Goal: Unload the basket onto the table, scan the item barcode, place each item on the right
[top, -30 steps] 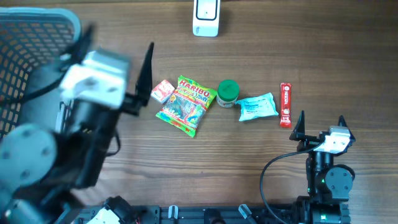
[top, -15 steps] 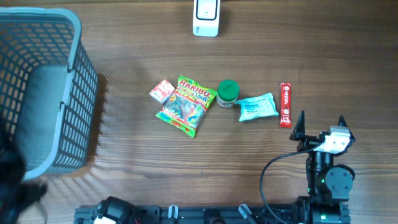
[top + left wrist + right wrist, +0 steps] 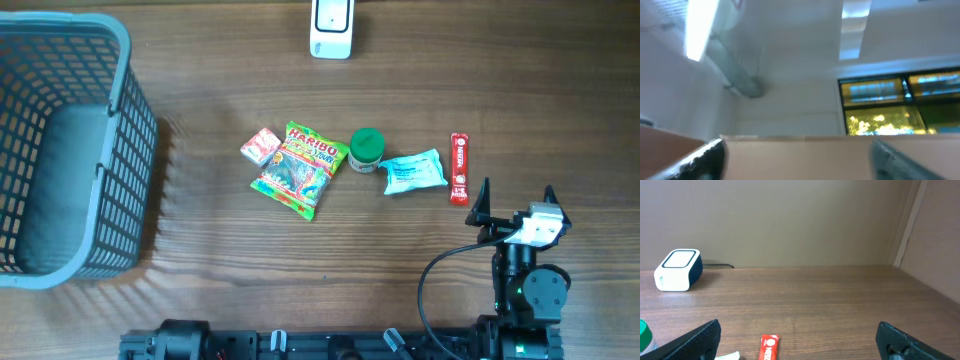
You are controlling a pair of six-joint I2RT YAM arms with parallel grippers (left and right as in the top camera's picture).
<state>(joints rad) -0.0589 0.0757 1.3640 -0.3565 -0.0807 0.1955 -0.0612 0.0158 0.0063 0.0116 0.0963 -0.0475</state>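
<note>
Taking the top edge of the overhead view as 12 o'clock, the basket (image 3: 140, 150) stands at 9 o'clock on the table (image 3: 300, 270), and only its own mesh floor shows through the open top. The scanner (image 3: 331, 28) sits at 12 o'clock.

A row of goods lies near the centre:
- a small pink packet (image 3: 262, 146)
- a candy bag (image 3: 300, 168) touching the packet
- a green-capped jar (image 3: 366, 150)
- a pale blue pouch (image 3: 414, 171)
- a red stick pack (image 3: 459, 168) at the 3 o'clock end

The right gripper (image 3: 516, 195) is at 4 o'clock, its jaws spread wide with nothing between them. The red stick pack lies at 10 o'clock from it, just beside one fingertip. The scanner is well apart at 11 o'clock.

The overhead view does not show the left gripper (image 3: 797, 145), which appears only in its own wrist view. That camera points up at a ceiling light (image 3: 700, 25), a duct (image 3: 737, 75) and windows (image 3: 900, 102). The left jaws stand far apart and hold nothing. None of the goods shows in that view, so where they lie from this gripper cannot be told.

The right wrist view looks low across the table. It adds the side of the scanner (image 3: 677, 270) and its cable (image 3: 717, 265) at 9 o'clock. The red stick pack (image 3: 768, 347) lies at 6 o'clock between the spread fingers (image 3: 695, 340). The jar's green cap (image 3: 642, 332) is cut off by the 8 o'clock edge.
</note>
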